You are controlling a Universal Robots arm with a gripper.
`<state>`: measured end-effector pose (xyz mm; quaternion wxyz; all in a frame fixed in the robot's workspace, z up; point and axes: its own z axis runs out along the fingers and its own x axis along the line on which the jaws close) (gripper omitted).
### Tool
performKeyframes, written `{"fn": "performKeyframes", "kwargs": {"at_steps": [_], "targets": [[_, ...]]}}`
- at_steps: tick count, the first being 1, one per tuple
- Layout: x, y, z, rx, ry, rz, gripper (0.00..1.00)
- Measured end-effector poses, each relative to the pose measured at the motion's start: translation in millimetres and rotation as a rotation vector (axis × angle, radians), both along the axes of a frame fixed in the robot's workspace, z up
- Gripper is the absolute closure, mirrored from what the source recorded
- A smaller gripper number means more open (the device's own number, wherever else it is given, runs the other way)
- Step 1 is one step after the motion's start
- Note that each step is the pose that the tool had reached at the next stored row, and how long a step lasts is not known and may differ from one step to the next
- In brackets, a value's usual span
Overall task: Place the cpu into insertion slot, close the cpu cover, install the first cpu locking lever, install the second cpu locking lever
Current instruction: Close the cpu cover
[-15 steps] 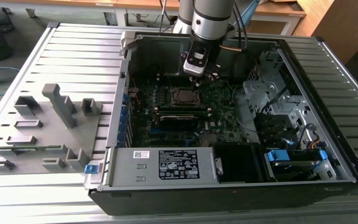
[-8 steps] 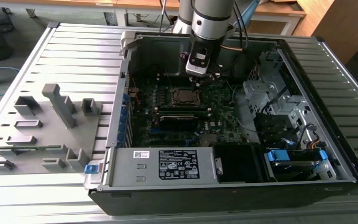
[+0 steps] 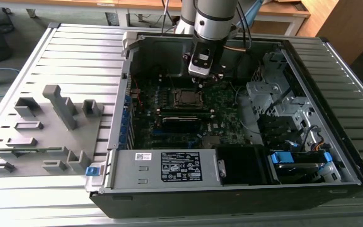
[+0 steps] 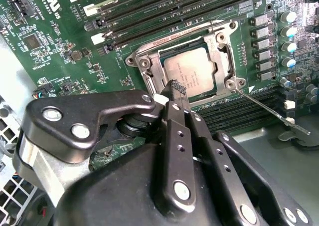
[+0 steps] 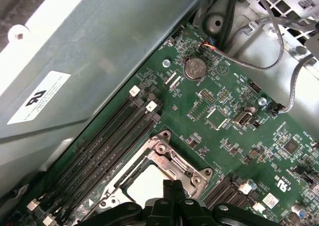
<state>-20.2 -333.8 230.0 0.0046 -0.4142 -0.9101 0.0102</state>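
The cpu (image 4: 192, 74) lies flat in the insertion slot (image 3: 173, 97), its dull metal top showing through the window of the cpu cover (image 4: 223, 61), which lies shut over it. In the exterior view the slot is near the middle of the open computer case (image 3: 125, 42), and the power supply (image 3: 137, 165) lies at six o'clock from it. By my judgement the chip is light and stiff, yet fragile at its underside and at the socket contacts. It would be handled only by two opposite edges, and the frame now covers those. The cover looks like thin, stiff sheet metal, best pressed on its frame rather than on the chip. A thin wire locking lever (image 4: 264, 109) juts away from one corner of the cover, unlatched, its free end past the edge of the green motherboard (image 4: 60, 51). It appears springy and slippery, so its bent free end is the likely place to catch it. The pincer (image 4: 177, 89) hangs at about one o'clock from the slot in the exterior view. Its jaws are drawn together to a narrow tip with nothing visible between them, and that tip rests at a corner of the cover's frame.
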Motion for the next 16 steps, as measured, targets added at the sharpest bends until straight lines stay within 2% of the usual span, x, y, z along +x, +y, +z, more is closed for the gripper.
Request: {"fn": "performKeyframes", "kwargs": {"at_steps": [4,13,16], "targets": [[0.0,0.0,0.0,0.0,0.0,0.028,0.89],[0.0,0.0,-0.1,0.0,0.0,0.138,0.89],[0.0,0.0,-0.1,0.0,0.0,0.142,0.89]]}}
